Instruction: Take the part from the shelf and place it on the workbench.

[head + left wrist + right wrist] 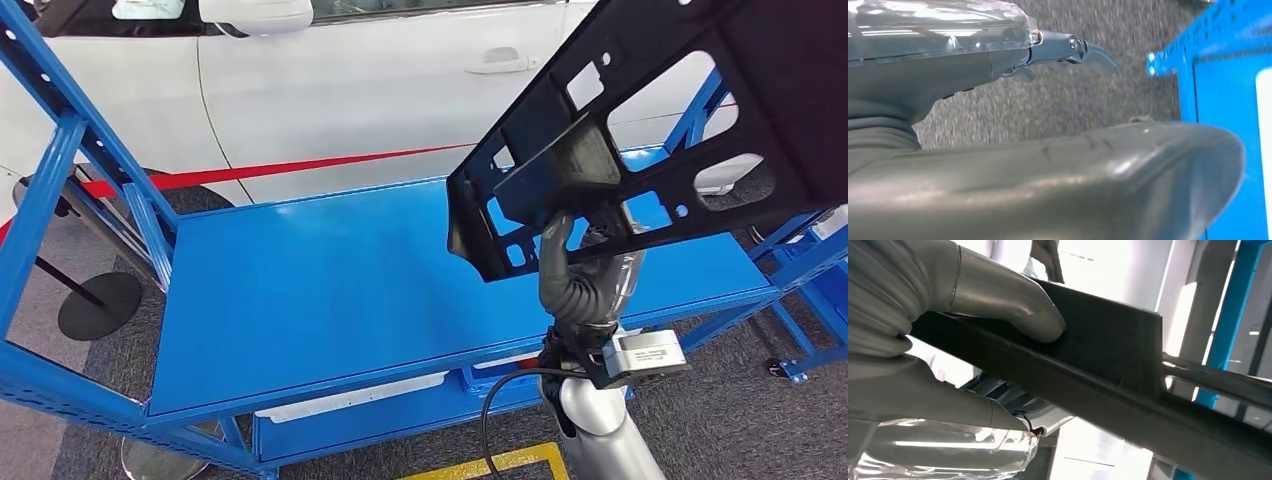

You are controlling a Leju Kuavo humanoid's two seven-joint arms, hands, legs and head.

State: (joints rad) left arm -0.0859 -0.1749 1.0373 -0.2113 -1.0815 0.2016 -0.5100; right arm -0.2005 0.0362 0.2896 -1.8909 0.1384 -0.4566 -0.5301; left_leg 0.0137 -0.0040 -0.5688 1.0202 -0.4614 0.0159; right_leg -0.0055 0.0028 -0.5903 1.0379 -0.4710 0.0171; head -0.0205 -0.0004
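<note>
A large black plastic part (660, 130) with several cut-outs hangs in the air over the right half of the blue workbench (330, 290). My right hand (580, 275) holds it from below, raised well above the bench top. In the right wrist view my thumb (1013, 305) presses on the part's black rib (1108, 360), with the fingers under it. My left hand (998, 165) hangs beside the bench over grey carpet, fingers apart and holding nothing.
A white car (380, 80) stands behind the bench, with a red barrier tape (300, 165) in front of it. Blue shelf frames stand at the left (60, 170) and at the far right (810, 270). A stanchion base (98, 305) sits on the floor at left.
</note>
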